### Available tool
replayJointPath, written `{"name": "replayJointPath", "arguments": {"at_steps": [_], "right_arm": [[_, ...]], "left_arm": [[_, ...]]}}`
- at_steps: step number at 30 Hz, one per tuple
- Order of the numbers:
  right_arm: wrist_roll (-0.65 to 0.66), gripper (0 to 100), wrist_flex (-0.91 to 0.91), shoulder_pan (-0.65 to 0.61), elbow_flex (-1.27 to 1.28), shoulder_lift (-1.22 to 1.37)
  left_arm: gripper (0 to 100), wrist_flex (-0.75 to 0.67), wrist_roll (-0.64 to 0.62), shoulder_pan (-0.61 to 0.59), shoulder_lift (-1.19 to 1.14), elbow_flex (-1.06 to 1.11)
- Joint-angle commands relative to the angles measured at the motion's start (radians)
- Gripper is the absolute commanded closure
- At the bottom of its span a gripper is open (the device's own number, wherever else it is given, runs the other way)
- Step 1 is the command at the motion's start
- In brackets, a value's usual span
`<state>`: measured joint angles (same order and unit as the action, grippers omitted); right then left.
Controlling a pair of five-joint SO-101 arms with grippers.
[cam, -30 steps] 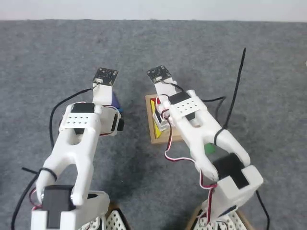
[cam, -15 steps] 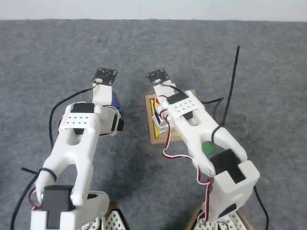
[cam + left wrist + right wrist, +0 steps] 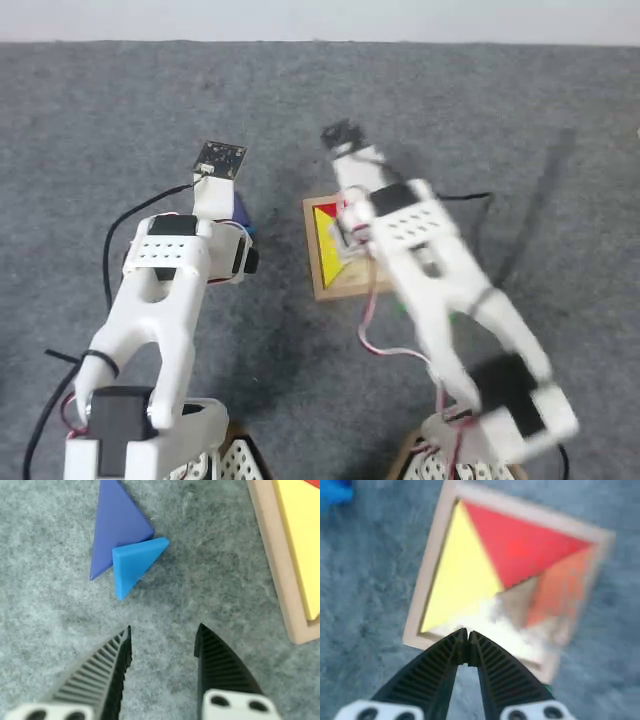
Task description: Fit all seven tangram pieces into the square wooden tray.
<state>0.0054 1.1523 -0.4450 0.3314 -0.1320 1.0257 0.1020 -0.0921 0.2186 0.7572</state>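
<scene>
one wooden tray (image 3: 424,587); six tangram pieces: yellow (image 3: 462,575), red (image 3: 520,545), orange (image 3: 560,587), dark blue (image 3: 117,522), light blue (image 3: 135,562), green

No word, number, label or sign can be read on the grey bench (image 3: 100,120). The wooden tray (image 3: 310,255) and the light blue triangle (image 3: 135,562) lying near it show plain faces; marks on the circuit board (image 3: 220,158) near the tray are too small to make out.

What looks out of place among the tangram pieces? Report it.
The light blue triangle seems to rest partly on the dark blue triangle instead of lying flat. Both sit on the carpet, outside the wooden tray. Nothing else stands out.
</scene>
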Motion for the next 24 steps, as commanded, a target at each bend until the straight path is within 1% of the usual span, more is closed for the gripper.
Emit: {"name": "replayJointPath", "arguments": {"at_steps": [1, 5, 7, 10, 12, 16, 19, 21, 24], "right_arm": [[0.055, 98.7, 0.01, 0.108, 0.071, -0.24], [0.141, 98.6, -0.064, 0.216, 0.299, -0.377], [0.16, 98.6, -0.117, 0.263, 0.407, -0.412], [0.163, 97.7, -0.208, 0.328, 0.529, -0.427], [0.163, 94.9, -0.271, 0.361, 0.588, -0.426], [0.158, 90.2, -0.348, 0.403, 0.64, -0.426], [0.157, 90.5, -0.355, 0.42, 0.644, -0.426], [0.157, 90.8, -0.354, 0.438, 0.652, -0.426], [0.157, 90.8, -0.354, 0.481, 0.655, -0.426]], "left_arm": [[80, -0.018, 0.014, -0.006, 0.048, -0.021], [80, 0.012, 0.063, -0.008, 0.038, -0.099], [80, 0.037, 0.058, -0.008, 0.009, -0.177], [80, 0.098, 0.031, -0.008, -0.104, -0.335], [80, 0.141, 0.02, -0.008, -0.215, -0.456], [80, 0.21, 0.006, -0.02, -0.41, -0.68], [80, 0.245, 0.003, -0.037, -0.503, -0.796], [80, 0.31, 0.008, -0.028, -0.537, -0.834], [80, 0.385, 0.041, 0.048, -0.534, -0.834]]}}
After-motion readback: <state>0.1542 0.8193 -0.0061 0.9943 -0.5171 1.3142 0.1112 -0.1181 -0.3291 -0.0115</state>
